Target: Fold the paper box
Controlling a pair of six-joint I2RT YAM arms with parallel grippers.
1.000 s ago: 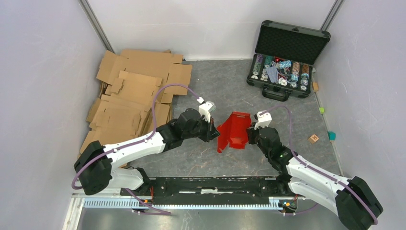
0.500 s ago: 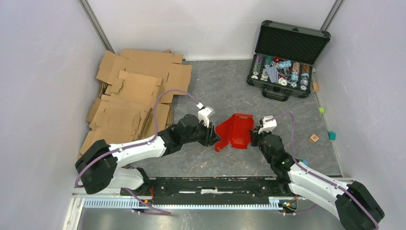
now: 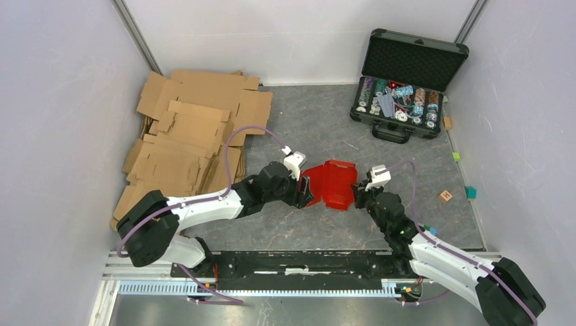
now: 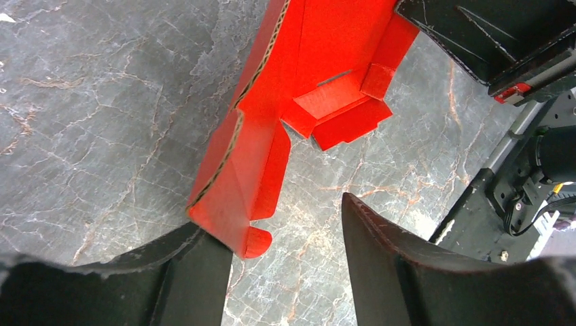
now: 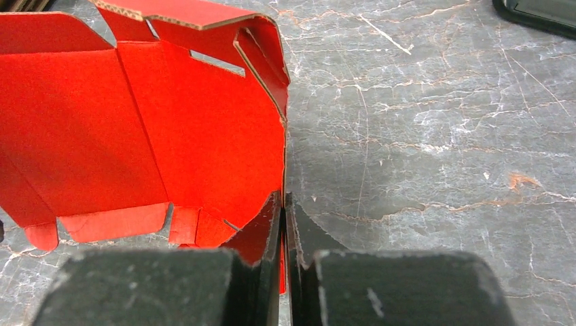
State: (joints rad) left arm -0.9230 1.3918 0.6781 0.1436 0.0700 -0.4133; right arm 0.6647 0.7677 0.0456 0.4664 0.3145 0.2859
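The red paper box [image 3: 331, 183] is a half-formed creased sheet lying low on the grey table between my two grippers. My left gripper [image 3: 303, 193] stands open at its left edge. In the left wrist view a corner of the box [image 4: 272, 109] rests against my left finger [image 4: 197, 272], with bare table between the fingers and the left gripper [image 4: 275, 221] open. My right gripper [image 3: 354, 193] is shut on the box's right wall. The right wrist view shows the right gripper [image 5: 284, 198] pinching that thin upright wall of the box [image 5: 136, 122].
A pile of brown corrugated cardboard sheets [image 3: 190, 136] lies at the back left. An open black case of poker chips [image 3: 404, 85] stands at the back right. A small wooden block [image 3: 445, 196] and small coloured cubes [image 3: 471, 192] lie near the right wall.
My left gripper has opened and let go of the box. The box has dropped from a tilted, raised pose to lie lower and flatter. The right gripper stays shut on it.
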